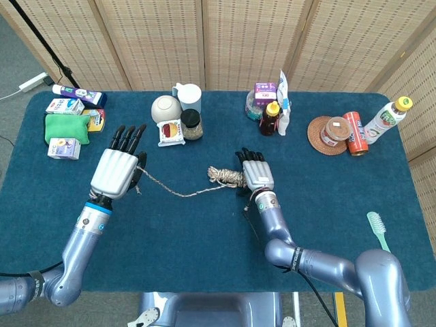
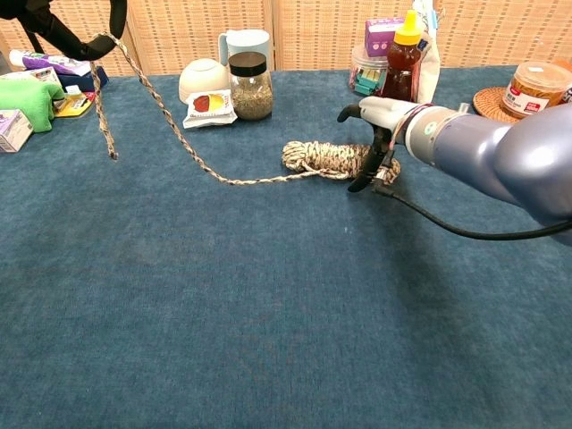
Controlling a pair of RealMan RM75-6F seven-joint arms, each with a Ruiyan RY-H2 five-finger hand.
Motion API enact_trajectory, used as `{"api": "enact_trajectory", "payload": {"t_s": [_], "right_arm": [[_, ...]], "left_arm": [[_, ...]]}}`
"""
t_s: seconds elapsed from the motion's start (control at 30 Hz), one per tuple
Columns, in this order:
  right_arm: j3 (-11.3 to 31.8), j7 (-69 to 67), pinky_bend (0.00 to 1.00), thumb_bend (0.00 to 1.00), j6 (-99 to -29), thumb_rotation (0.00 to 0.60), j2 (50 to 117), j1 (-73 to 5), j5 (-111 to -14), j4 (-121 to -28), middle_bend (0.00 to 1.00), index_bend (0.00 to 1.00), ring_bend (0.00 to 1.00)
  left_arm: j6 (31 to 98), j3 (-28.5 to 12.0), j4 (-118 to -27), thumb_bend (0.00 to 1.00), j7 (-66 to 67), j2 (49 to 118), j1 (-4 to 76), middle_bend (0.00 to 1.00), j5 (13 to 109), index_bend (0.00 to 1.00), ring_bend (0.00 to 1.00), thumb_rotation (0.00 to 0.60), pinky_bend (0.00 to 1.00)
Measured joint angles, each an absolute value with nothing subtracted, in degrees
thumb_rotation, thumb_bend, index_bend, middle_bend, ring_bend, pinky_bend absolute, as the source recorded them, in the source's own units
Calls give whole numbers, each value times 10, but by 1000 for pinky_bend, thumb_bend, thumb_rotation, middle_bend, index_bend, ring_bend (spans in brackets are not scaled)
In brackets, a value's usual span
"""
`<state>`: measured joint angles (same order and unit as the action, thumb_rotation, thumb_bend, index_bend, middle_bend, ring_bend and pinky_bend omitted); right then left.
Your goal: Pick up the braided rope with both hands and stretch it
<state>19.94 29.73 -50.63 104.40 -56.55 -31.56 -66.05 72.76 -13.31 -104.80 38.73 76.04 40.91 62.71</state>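
Gripping one raised end of the braided rope point(image 1: 184, 191), the left hand point(image 1: 119, 169) waits.
Soft, light, limp: right hand point(image 1: 255, 174), fingers down over the coil, closure unclear, should grip there.

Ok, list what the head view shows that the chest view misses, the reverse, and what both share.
Only the head view shows the green brush, the white bottle at the table's far right, and the whole left hand. Only the chest view shows the rope's loose end dangling from that raised hand. Both show the braided rope coil on the cloth, the right hand over its end, and the seed jar.
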Motion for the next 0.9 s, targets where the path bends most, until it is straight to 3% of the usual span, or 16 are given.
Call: {"api": "enact_trajectory", "payload": {"t_s": [0.33,0.53,0.63,0.7,0.8,0.9], "right_arm": [[200,291,368,24,-497,600,1066,-571,-319,-625,230,296,165],[203,275,582,442,-485,600,1069,-568,-328,-621,390,468,321],[204,265,677,748,-483,600,1067,-565,-335,-626,488,598,411],[204,255,700,878,-484,600,1065,-561,-345,-630,522,645,447],[203,236,712,979,-480,600,1056,-552,-359,-642,538,669,470],[202,218,716,1000,-478,600,1046,-543,-373,-658,539,679,474]], "left_arm": [[720,-133,-1035,405,370,759,408,0,626,630,0,600,0],[720,-134,-1033,405,364,757,408,0,626,630,0,600,0],[720,-134,-1032,404,362,755,407,0,626,630,0,600,0],[719,-135,-1031,404,360,753,407,0,625,630,0,600,0],[720,-137,-1033,403,357,751,407,0,624,630,0,600,0],[721,-138,-1036,403,355,749,406,0,624,630,0,600,0]]}}
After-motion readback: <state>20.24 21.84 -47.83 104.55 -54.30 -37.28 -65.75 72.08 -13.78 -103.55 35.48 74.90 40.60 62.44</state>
